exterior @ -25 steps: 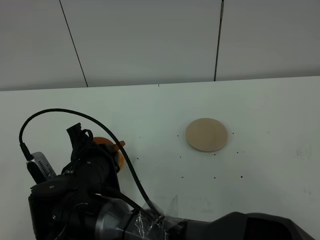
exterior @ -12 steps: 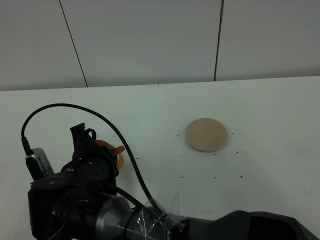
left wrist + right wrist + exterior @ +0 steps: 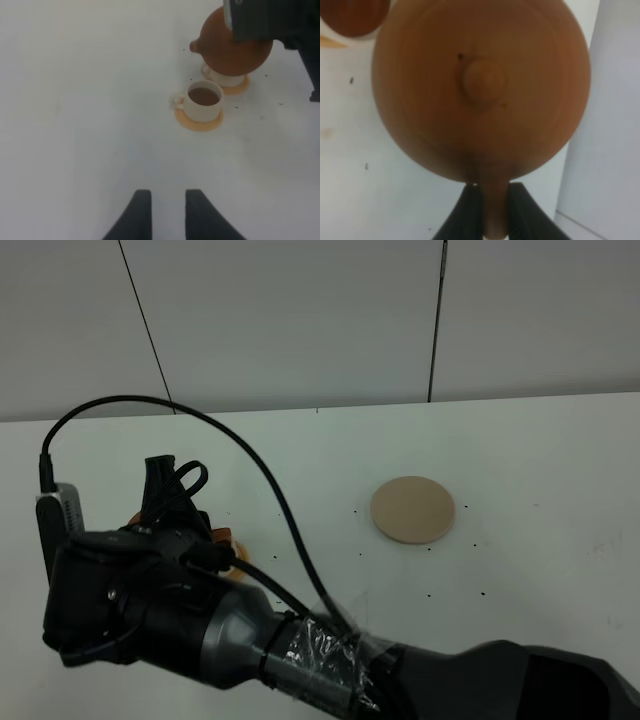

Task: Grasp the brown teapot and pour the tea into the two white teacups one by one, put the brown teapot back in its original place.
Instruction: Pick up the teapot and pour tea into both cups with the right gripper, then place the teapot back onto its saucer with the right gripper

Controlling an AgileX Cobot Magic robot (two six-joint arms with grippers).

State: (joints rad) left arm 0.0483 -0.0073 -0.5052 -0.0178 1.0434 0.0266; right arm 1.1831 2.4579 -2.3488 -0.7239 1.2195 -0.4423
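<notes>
In the high view your right arm (image 3: 200, 625) reaches across to the left side of the table (image 3: 540, 460) and covers almost everything there. Under it you see only an orange sliver of a saucer (image 3: 222, 537) and small bits of the teapot; both cups are hidden in this view. The beige coaster (image 3: 412, 509) lies bare near the middle of the table, well apart from the arm.

The left wrist view shows you more. The teapot (image 3: 230, 47) hangs in the air above the farther cup (image 3: 226, 78), and it hides most of that cup, so you cannot tell if there is tea in it. The dark body of the right arm cuts off the upper part of the pot. The nearer cup (image 3: 203, 101) stands on its orange saucer (image 3: 198, 121) and holds brown tea. The left gripper (image 3: 164, 212) is low in this picture, far from the cups; its two fingers stand a little apart with nothing between them.

In the right wrist view the teapot (image 3: 481, 87) fills nearly the whole picture, blurred, with the lid knob (image 3: 483, 80) in the middle. The right gripper (image 3: 494, 212) is closed on the handle of the pot. In one corner a cup with tea (image 3: 352, 17) is cut off by the edge.
</notes>
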